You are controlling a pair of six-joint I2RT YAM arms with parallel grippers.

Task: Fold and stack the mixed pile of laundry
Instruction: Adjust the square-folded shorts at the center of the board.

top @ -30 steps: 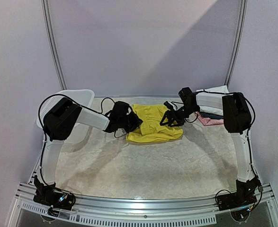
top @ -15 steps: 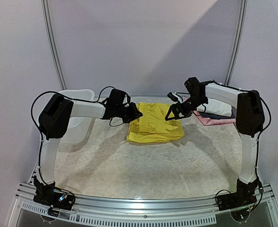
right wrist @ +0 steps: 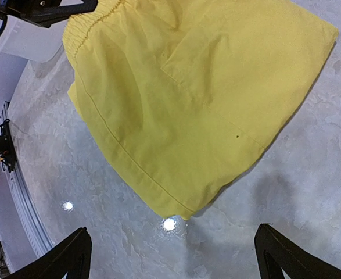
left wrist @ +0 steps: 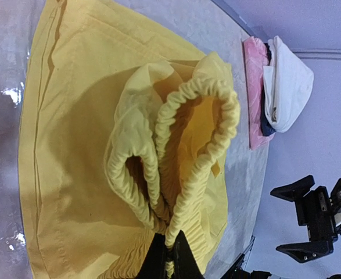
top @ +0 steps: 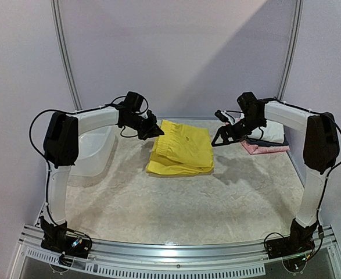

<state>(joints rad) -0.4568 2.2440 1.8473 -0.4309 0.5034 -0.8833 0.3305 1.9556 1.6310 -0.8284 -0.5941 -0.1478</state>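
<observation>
The yellow shorts (top: 182, 150) of the laundry pile lie at the middle back of the table. My left gripper (top: 154, 131) is shut on their elastic waistband (left wrist: 202, 145) and holds that edge raised; the band bunches in loops above the pinch (left wrist: 173, 258). The rest of the shorts (right wrist: 199, 87) lies flat on the table. My right gripper (top: 222, 135) hovers open just right of the shorts. Its fingers (right wrist: 65, 256) stand wide with nothing between them, above the bare table by the shorts' leg corner (right wrist: 185, 210).
A white plastic basket (top: 94, 148) stands at the left, beside the left arm. At the back right is a small stack (top: 266, 139) of folded pink, dark and white cloth (left wrist: 283, 81). The table's raised rim (top: 176, 250) runs along the near edge.
My left gripper has closed on the waistband and drawn it up and back to the left. My right gripper has opened fully and moved right, off the shorts.
</observation>
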